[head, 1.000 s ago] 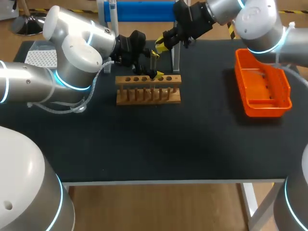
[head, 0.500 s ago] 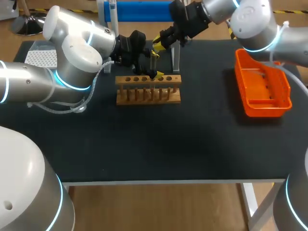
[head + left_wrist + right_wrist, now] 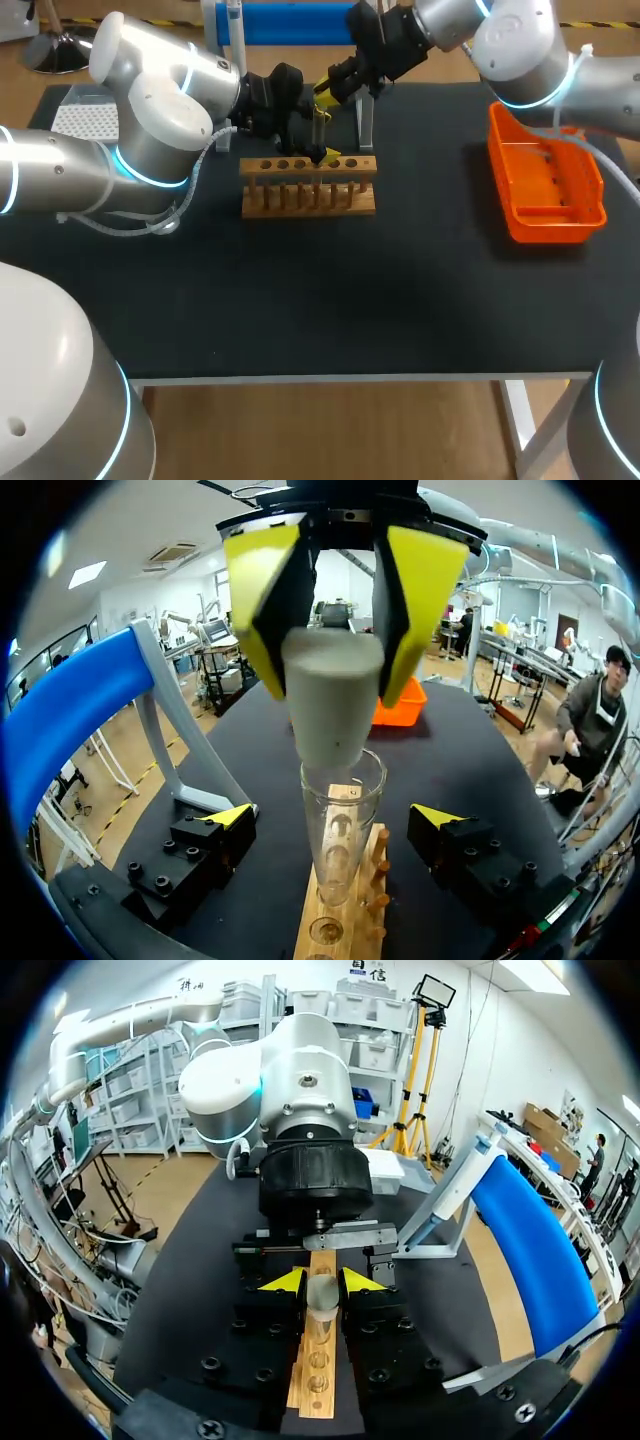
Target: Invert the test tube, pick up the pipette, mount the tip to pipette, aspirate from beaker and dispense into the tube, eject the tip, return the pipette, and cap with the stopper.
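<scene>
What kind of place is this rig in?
Probably a robotics lab bench staged for wet-lab work: a glass tube standing in a wooden rack, a stopper held in the right gripper, and an orange bin alongside.

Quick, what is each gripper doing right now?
Left gripper: open, holding nothing.
Right gripper: shut on the stopper.
</scene>
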`<state>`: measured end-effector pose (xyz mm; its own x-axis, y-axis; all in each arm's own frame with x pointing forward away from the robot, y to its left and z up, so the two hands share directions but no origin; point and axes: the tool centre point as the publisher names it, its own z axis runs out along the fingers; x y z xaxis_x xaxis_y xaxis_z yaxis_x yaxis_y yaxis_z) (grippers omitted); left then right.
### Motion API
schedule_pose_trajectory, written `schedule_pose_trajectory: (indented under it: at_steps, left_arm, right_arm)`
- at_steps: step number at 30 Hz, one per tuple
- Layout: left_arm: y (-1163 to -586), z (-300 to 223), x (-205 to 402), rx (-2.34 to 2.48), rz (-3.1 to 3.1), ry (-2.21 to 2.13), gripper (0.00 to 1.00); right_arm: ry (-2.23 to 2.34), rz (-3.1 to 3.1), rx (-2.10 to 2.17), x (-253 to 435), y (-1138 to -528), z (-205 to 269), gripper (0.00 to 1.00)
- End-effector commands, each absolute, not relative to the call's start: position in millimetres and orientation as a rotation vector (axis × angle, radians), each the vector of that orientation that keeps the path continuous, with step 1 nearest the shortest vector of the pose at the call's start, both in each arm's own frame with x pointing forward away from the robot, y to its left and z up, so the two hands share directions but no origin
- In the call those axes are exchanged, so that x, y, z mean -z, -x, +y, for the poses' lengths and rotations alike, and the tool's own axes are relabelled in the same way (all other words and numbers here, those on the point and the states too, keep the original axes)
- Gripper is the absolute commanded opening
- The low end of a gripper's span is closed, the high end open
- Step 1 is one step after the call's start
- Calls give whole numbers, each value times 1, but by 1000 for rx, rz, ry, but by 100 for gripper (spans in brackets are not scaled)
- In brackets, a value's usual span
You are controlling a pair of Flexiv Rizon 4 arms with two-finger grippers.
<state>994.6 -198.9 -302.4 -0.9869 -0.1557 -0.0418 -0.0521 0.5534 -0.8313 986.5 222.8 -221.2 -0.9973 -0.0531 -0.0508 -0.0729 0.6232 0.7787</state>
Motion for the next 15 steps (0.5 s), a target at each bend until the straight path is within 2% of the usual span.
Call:
schedule_pose_trajectory:
  at_steps: [1, 15]
  left_arm:
    - [-995, -199, 302, 1421, 2672, 180, 100]
    - [-995, -199, 302, 1421, 2672, 180, 100]
  right_arm:
    - [110, 2818, -1344, 223, -988, 224, 0]
    - [111, 2815, -1347, 223, -987, 224, 0]
